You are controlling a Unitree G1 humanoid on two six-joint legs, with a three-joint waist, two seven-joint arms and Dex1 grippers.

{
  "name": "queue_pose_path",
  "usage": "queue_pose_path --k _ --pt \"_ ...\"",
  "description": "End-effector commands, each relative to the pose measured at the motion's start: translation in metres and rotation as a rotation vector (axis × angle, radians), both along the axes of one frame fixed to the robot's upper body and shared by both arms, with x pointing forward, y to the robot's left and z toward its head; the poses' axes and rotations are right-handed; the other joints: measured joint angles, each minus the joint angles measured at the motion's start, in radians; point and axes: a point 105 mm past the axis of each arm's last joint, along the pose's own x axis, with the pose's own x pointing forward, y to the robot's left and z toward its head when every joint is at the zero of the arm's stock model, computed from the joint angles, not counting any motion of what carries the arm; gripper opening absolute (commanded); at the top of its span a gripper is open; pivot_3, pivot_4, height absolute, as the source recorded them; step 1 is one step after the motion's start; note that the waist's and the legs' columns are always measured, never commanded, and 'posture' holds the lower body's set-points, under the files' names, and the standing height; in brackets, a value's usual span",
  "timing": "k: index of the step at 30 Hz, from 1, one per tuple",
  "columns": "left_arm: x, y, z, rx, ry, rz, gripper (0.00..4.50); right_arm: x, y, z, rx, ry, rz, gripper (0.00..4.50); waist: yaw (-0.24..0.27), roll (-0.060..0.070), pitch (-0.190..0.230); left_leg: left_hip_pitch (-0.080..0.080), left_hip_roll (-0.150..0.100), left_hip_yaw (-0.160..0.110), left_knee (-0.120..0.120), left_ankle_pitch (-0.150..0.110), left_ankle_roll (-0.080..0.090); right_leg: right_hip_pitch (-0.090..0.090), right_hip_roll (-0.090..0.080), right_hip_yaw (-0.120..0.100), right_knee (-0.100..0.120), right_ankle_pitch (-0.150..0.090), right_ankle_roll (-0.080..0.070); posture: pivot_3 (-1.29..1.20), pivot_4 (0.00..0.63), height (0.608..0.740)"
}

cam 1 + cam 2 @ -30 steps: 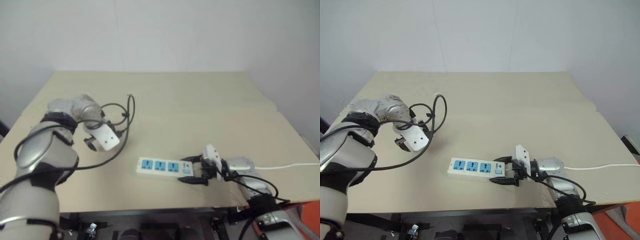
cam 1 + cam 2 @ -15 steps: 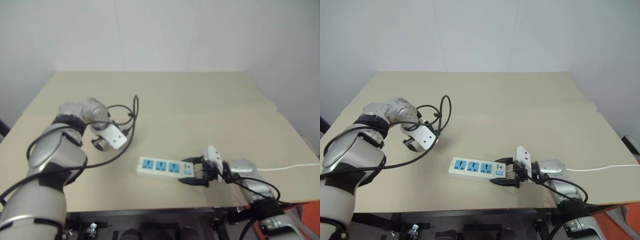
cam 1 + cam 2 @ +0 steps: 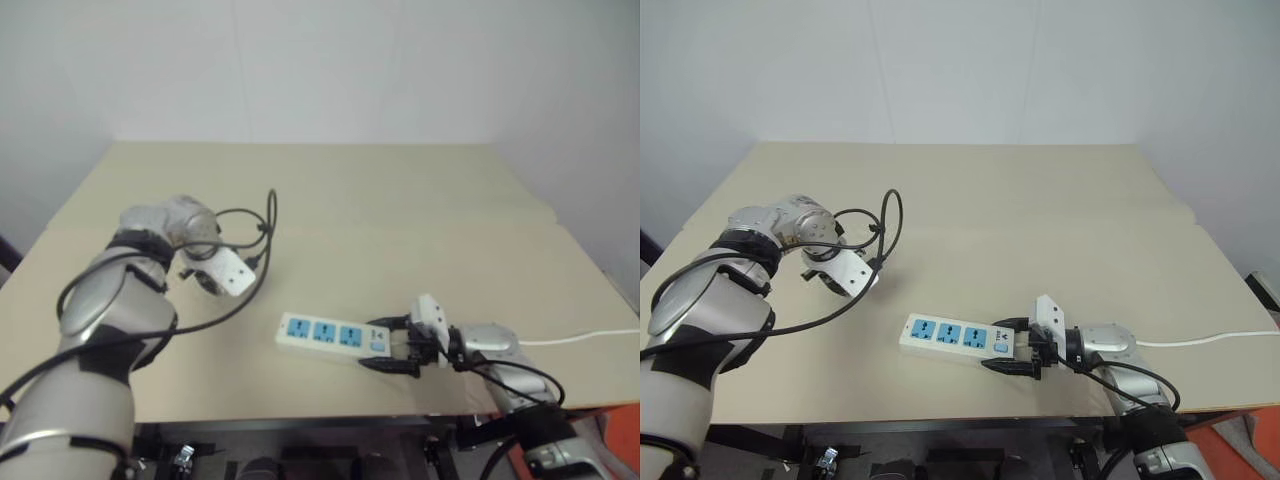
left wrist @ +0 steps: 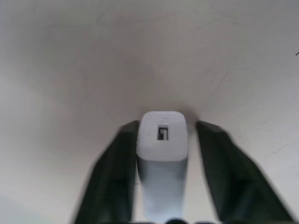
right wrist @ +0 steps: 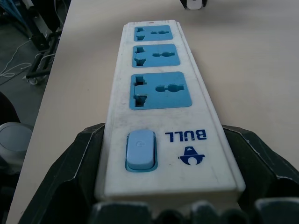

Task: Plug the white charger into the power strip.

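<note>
The white charger [image 4: 162, 154] stands on end on the table between the two black fingers [image 4: 117, 177] of my left gripper [image 3: 205, 283]. That gripper points steeply down over the table's left part and is closing on the charger. The power strip [image 3: 330, 335] is a white bar with three blue sockets, lying near the front edge. My right gripper [image 3: 385, 345] is shut on its switch end, one finger [image 5: 79, 172] along each long side. The sockets [image 5: 160, 90] face up with nothing in them. The charger is about a hand's width to the left of the strip's free end.
The strip's thin white cord [image 3: 580, 338] runs off to the right along the table's front. A black cable [image 3: 262, 225] loops above the left wrist. The tan table [image 3: 380, 200] stretches back to a white wall.
The left wrist has rolled a little and the hand now sits low over the charger. The right gripper has kept its hold on the strip's end.
</note>
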Motion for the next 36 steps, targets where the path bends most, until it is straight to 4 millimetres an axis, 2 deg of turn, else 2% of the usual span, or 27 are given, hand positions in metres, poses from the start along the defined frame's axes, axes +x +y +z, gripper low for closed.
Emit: queue_pose_path --k 1,8,11,16,19,26,30,36 --pt "0.000 0.000 0.002 -0.011 0.003 0.002 1.01 0.002 -0.006 0.006 -0.006 -0.017 -0.021 3.44 0.000 0.000 0.000 0.000 0.000 0.000 0.000 0.000 0.000 0.000 0.000 0.000 0.000 0.000 0.000 0.00 0.150 0.740" --pt "-0.003 0.004 0.012 -0.020 0.011 0.000 1.01 0.004 -0.004 0.005 -0.004 -0.017 -0.020 3.44 0.000 0.000 0.000 -0.001 0.000 0.000 0.003 -0.001 0.002 0.000 0.000 0.000 0.000 0.000 0.000 0.00 0.150 0.740" --pt "-0.005 0.005 0.029 -0.050 0.008 -0.006 1.01 0.007 0.000 0.003 -0.006 -0.019 -0.004 3.44 -0.001 0.000 0.000 -0.001 0.001 0.000 0.003 -0.002 0.003 0.000 0.001 0.000 0.000 0.000 0.000 0.00 0.150 0.740" --pt "-0.015 0.001 0.062 -0.210 0.040 -0.002 1.01 0.014 0.010 0.001 -0.007 -0.035 0.042 3.44 -0.006 0.000 0.000 -0.001 0.001 0.000 0.004 -0.002 0.004 0.000 0.001 0.000 0.000 0.000 0.000 0.00 0.150 0.740" --pt "-0.019 0.001 0.071 -0.305 0.042 -0.012 1.01 0.018 0.015 -0.002 -0.022 -0.053 0.078 3.44 -0.014 0.000 0.000 -0.001 0.002 0.000 0.004 -0.002 0.004 0.000 0.001 0.000 0.000 0.000 0.000 0.00 0.150 0.740" --pt "-0.025 -0.010 0.089 -0.647 0.002 -0.016 1.01 0.027 0.024 -0.008 -0.038 -0.043 0.148 3.44 -0.037 0.000 0.000 0.001 0.005 0.000 0.004 -0.003 0.004 0.000 0.003 0.000 0.002 0.000 0.000 0.00 0.150 0.740" --pt "-0.051 -0.037 0.111 -1.013 0.143 -0.044 1.01 0.023 0.025 -0.016 -0.040 -0.013 0.184 3.44 -0.045 0.000 0.000 0.001 0.008 -0.002 0.005 -0.003 0.003 0.000 0.004 0.001 0.008 0.000 0.000 0.00 0.150 0.740" --pt "-0.082 -0.053 0.114 -1.178 0.293 -0.094 1.01 0.018 0.028 -0.022 -0.043 -0.001 0.218 3.44 -0.045 0.001 -0.001 0.003 0.007 -0.006 0.006 -0.004 0.002 0.001 0.005 0.001 0.009 0.000 0.000 0.00 0.150 0.740"
